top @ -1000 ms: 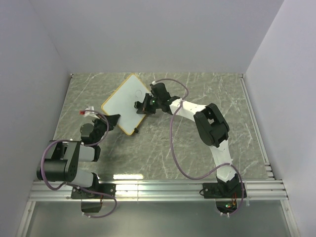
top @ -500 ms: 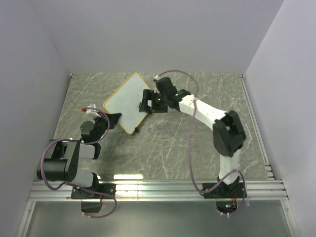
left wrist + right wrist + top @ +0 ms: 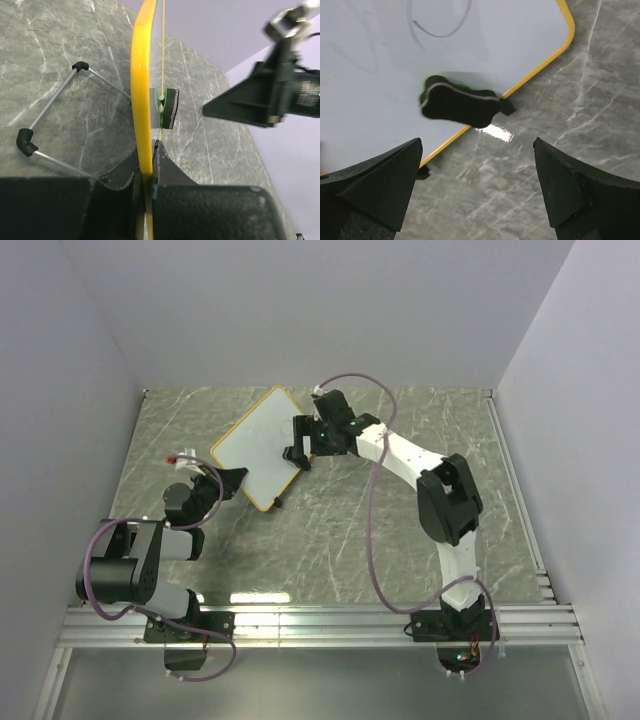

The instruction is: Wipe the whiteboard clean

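Observation:
The whiteboard (image 3: pixel 255 443), white with a thin yellow frame, is held tilted up off the marble table (image 3: pixel 330 530). My left gripper (image 3: pixel 233 483) is shut on its near edge, and the left wrist view shows the frame (image 3: pixel 140 90) pinched between the jaws of the left gripper (image 3: pixel 149 150). A green and black eraser (image 3: pixel 460 106) rests against the board face near its lower edge, also seen edge-on as the eraser (image 3: pixel 165 107). My right gripper (image 3: pixel 478 145) hangs wide open just off the eraser, holding nothing, at the board's right edge (image 3: pixel 294 443). A faint curved line (image 3: pixel 440 31) shows on the board.
The board's wire legs with black feet (image 3: pixel 26 140) stick out behind it. Grey walls close in the table on the left, back and right. A metal rail (image 3: pixel 320 625) runs along the near edge by the arm bases. Purple cables (image 3: pixel 372 540) loop off both arms.
My right gripper has gone from shut to wide open, letting go of the eraser, and has drawn back toward the board's right edge. The left gripper keeps its grip on the board.

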`<state>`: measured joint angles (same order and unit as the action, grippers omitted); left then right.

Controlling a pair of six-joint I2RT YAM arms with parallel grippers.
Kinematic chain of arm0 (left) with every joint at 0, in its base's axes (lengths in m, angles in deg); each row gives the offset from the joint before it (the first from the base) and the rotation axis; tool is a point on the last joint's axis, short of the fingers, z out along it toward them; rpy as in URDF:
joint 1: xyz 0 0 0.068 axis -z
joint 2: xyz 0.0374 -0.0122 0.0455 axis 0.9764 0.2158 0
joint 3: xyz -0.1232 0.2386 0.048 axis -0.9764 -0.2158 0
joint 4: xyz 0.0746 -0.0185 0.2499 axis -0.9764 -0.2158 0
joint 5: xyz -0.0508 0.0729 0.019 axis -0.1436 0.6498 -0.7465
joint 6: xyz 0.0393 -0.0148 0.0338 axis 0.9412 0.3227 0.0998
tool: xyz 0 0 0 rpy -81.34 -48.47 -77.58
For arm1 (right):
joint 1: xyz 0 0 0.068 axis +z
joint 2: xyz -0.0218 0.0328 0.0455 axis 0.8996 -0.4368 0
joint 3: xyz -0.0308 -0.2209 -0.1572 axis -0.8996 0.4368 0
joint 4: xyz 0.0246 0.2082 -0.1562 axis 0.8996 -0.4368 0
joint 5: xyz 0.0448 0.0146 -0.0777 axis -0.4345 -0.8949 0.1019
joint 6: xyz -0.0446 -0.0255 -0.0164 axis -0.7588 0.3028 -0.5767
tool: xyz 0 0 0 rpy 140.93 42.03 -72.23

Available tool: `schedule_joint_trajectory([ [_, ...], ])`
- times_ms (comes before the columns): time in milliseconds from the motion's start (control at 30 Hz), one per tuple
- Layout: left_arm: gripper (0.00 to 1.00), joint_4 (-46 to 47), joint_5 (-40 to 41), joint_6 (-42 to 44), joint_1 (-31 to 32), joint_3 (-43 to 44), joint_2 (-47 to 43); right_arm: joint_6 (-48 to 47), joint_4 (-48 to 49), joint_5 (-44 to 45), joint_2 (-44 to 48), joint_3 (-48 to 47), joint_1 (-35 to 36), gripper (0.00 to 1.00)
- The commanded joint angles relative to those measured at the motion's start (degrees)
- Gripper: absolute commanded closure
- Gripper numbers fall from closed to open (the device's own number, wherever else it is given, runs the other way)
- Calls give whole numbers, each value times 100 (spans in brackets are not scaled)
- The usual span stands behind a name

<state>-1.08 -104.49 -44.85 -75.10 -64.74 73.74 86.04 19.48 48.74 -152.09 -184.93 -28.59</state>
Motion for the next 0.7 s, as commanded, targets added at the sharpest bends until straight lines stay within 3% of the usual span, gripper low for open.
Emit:
schedule_joint_trajectory([
  [0, 99, -362, -440, 452, 81, 57, 112, -397, 43, 11, -283, -689, -9, 0],
  [333, 99, -362, -422, 434, 81, 75, 182, -617, -115, -261, -1092, -1869, -17, 0],
  [667, 99, -398, -440, 426, 81, 101, 217, -327, -247, -138, -1347, -1746, 61, 4],
])
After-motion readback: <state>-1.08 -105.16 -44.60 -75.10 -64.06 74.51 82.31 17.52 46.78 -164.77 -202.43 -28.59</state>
